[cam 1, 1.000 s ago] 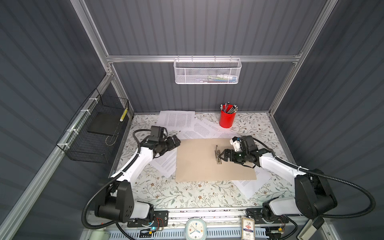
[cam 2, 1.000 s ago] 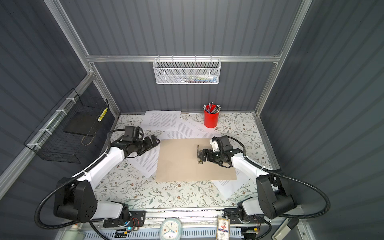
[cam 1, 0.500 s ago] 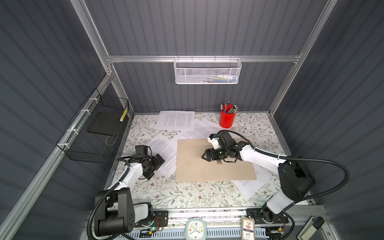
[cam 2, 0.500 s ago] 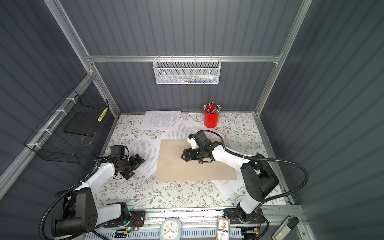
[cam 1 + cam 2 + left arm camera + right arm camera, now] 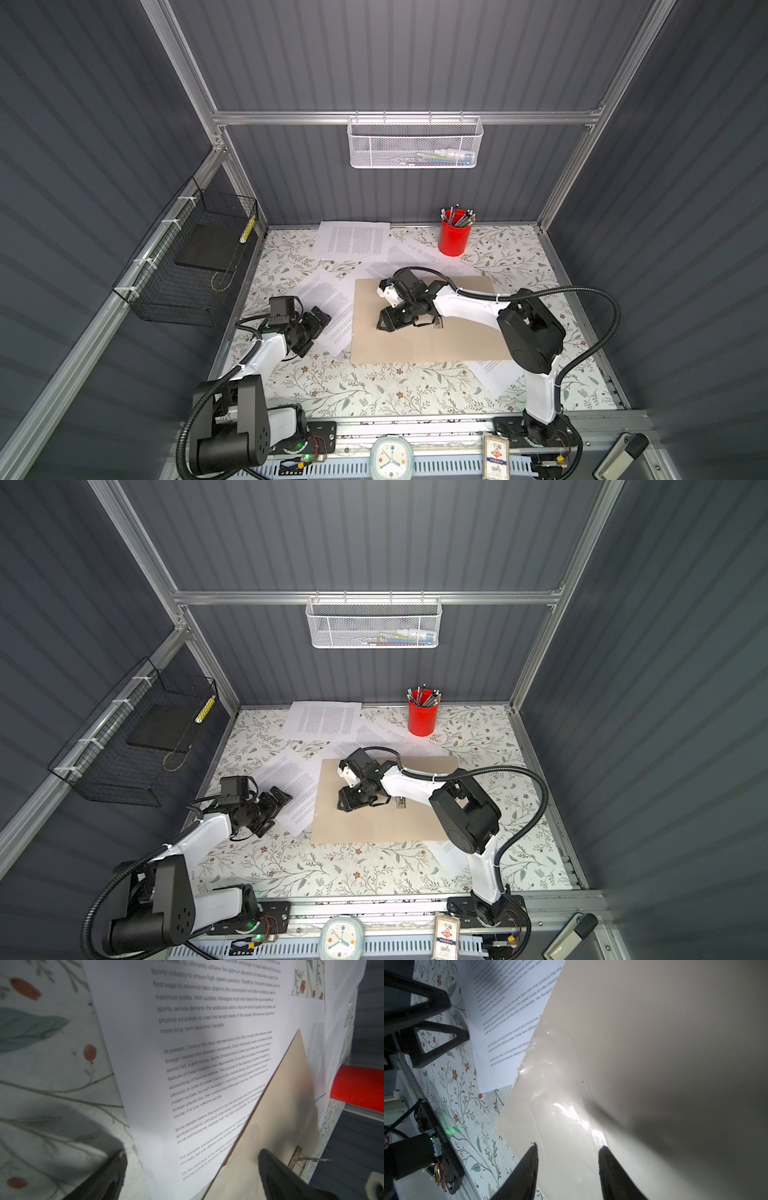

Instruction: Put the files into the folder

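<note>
Tan card folder (image 5: 428,345) lies open and flat at mid-table (image 5: 374,390), with no sheet on it. In my judgement, filing is not begun. The files (image 5: 328,305) lie loose around it. One is at its left with an edge under the card, others are at the back, and one pokes out at the front right. Right gripper (image 5: 384,326) hovers low over the folder's left half, jaws partly apart and empty. Left gripper (image 5: 316,334) gapes wide beside the left sheet, holding nothing. Clip (image 5: 436,323) is bare. Red cup (image 5: 454,241) crowds the back sheets, and the folder pins several.
</note>
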Available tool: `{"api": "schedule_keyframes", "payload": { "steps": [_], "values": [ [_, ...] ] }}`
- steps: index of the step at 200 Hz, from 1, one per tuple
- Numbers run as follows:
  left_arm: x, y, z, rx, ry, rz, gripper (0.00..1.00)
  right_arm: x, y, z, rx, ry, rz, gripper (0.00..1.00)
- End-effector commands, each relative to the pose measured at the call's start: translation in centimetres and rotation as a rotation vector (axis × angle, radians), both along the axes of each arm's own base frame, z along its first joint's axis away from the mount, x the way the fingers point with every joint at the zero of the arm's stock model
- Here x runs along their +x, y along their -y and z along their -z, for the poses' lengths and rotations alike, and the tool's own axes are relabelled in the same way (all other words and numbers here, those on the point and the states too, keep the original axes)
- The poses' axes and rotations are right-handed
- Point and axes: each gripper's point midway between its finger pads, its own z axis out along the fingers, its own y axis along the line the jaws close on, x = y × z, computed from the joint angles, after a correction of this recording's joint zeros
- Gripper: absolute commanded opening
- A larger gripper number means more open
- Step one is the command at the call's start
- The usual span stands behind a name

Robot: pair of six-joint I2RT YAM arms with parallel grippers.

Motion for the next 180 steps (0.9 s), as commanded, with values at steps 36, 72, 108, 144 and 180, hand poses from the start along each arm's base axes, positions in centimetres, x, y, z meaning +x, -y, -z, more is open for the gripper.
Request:
{"api": "schedule_keyframes", "payload": {
  "steps": [36, 72, 108, 144, 180],
  "values": [
    [-1.5, 1.5, 2.0, -0.132, -0.022, -0.035, 1.00, -1.3, -1.1, 2.4, -0.049, -0.087, -0.048, 0.47],
    [-0.2, 1.7, -0.3, -0.159, 0.094, -0.035, 1.00, -1.7, -1.1, 3.5, -0.059, -0.119, -0.052, 0.46],
    [1.2, 2.3, -2.1, -0.199, 0.179, -0.012, 1.00, -1.8, -1.2, 3.7, -0.051, -0.131, -0.050, 0.44],
    [2.4, 2.7, -3.6, -0.237, 0.264, -0.002, 1.00, -2.0, -1.4, 3.7, -0.042, -0.145, -0.051, 0.43],
    [3.1, 2.5, -4.0, -0.223, 0.285, 0.000, 1.00, -2.1, -1.6, 3.8, -0.034, -0.152, -0.054, 0.42]
  ]
}}
